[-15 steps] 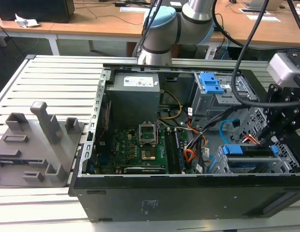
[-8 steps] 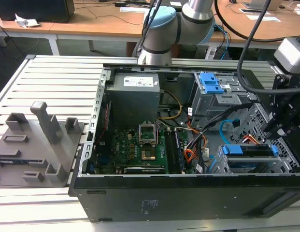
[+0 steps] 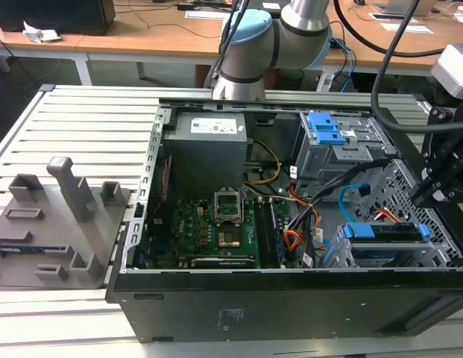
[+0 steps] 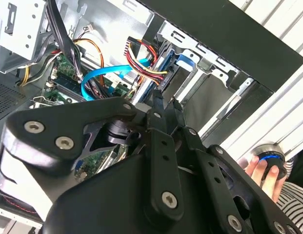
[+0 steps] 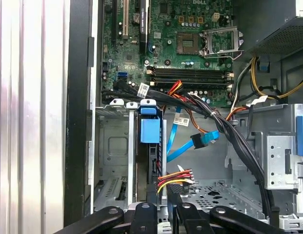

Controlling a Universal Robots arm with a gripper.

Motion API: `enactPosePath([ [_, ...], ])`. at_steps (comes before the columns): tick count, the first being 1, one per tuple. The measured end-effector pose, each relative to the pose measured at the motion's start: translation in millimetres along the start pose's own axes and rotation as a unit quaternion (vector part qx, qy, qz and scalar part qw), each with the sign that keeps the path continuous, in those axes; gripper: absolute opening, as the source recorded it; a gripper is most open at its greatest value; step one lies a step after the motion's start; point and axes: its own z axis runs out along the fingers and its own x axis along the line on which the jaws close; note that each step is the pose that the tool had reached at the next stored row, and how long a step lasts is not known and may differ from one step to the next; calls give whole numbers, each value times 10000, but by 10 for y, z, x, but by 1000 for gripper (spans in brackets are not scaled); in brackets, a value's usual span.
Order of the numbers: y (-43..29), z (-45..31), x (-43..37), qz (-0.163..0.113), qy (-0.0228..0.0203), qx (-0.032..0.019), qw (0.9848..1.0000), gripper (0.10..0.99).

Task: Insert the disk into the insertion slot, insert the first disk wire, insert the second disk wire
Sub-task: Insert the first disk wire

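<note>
The disk [image 3: 384, 233], in its blue carrier, sits inside the insertion slot [image 3: 443, 250] at the exterior view's lower right. The first disk wire [image 3: 388, 216] lies just above it. The second disk wire [image 3: 349, 195] loops nearby, toward the exterior view's left. The gripper [image 3: 431, 188] hovers above the slot; it is partly open.
</note>
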Motion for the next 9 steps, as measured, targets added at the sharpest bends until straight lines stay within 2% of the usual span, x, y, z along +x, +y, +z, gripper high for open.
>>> enactPosePath([
  [1,0,0,0,0,0,0,10000,220],
  [2,0,0,0,0,0,0,10000,106],
  [7,6,-2,0,0,1,0,10000,106],
  [9,54,3,1,0,2,0,10000,106],
])
